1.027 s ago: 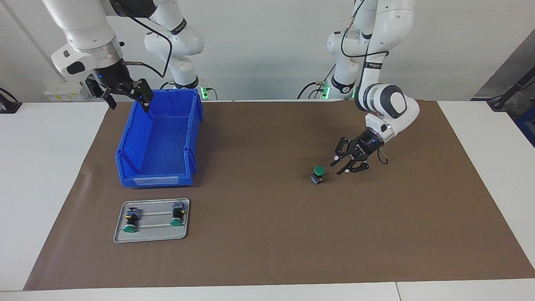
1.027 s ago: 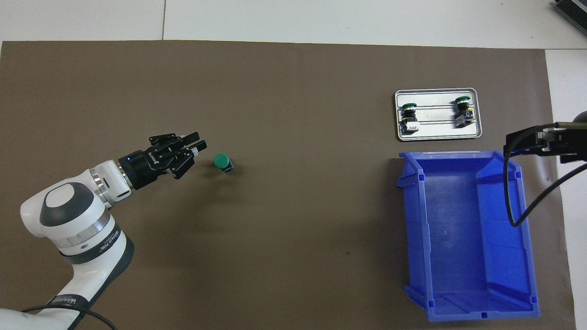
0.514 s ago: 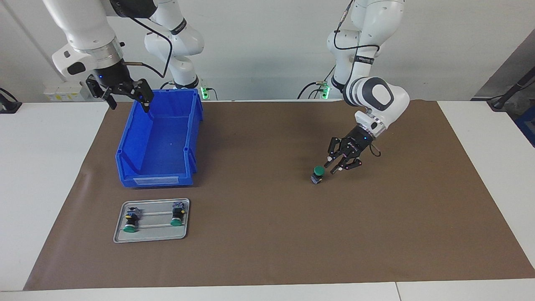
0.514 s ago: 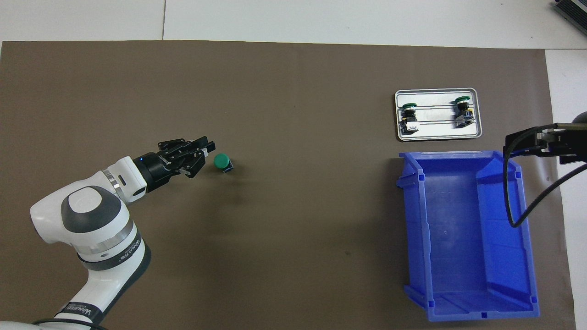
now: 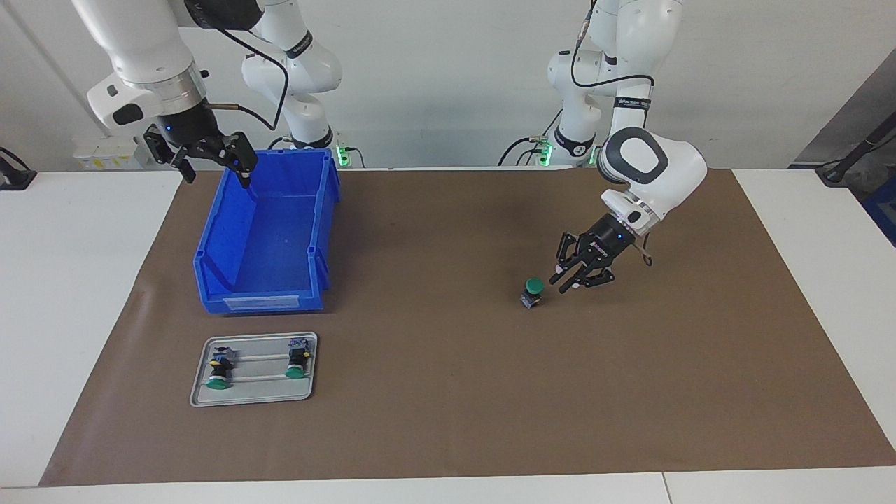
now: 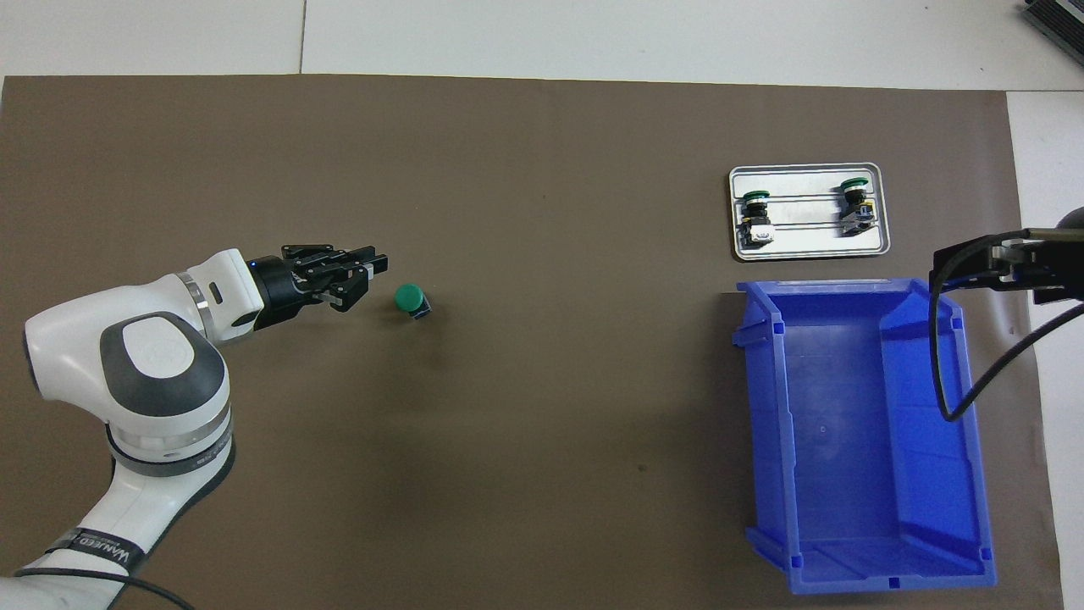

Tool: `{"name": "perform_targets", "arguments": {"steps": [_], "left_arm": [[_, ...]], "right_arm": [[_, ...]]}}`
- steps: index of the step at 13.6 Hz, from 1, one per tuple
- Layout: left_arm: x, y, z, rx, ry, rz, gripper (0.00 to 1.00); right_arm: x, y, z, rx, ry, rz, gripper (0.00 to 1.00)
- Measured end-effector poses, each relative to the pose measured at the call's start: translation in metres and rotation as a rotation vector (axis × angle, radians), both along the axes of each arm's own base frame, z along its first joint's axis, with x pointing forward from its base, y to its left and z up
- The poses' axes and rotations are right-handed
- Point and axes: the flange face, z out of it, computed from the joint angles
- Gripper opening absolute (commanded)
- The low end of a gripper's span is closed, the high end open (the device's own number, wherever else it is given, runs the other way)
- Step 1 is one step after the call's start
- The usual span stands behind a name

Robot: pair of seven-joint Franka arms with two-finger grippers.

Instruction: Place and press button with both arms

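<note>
Closest to the robots, a big blue bin point(image 5: 210, 259) on the brown mat point(image 5: 448, 420), at the right arm's end of the table, open side up

Up over the bin's edge farthest from the robots, the right gripper point(image 5: 215, 175), waiting, fingers spread wide with nothing between them

A bit farther out, toward the left arm's end of the table, the left gripper point(image 5: 563, 281), low over the mat and tipped down, fingers a little apart and holding nothing

Just beside those fingers but not touching them, the button point(image 5: 533, 290), standing on the mat by itself with its round green cap on top

Farthest from the robots, just past the bin, a flat silver tray point(image 5: 252, 400) on the mat

On the tray, two more green buttons, one point(image 5: 218, 371) and another point(image 5: 297, 362), lying on their sides, green caps pointing away from the robots
</note>
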Motion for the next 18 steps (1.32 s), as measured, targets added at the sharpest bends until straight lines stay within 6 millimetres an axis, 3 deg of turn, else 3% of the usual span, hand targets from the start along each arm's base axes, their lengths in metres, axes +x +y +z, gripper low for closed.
{"name": "perform_targets", "arguments": {"steps": [5, 10, 13, 18], "left_arm": [[0.008, -0.005, 0.004, 0.102, 0.095, -0.026, 0.00], [0.031, -0.028, 0.037, 0.252, 0.258, -0.067, 0.00], [0.036, -0.035, 0.038, 0.372, 0.348, 0.006, 0.00], [0.027, -0.089, 0.037, 0.546, 0.439, 0.230, 0.00]], "right_arm": [[-0.001, 0.000, 0.000, 0.000, 0.001, 0.000, 1.00], [-0.002, 0.000, -0.001, 0.000, 0.003, 0.000, 1.00], [-0.002, 0.000, -0.001, 0.000, 0.004, -0.001, 1.00], [-0.003, -0.002, -0.002, 0.000, 0.006, -0.003, 1.00]]}}
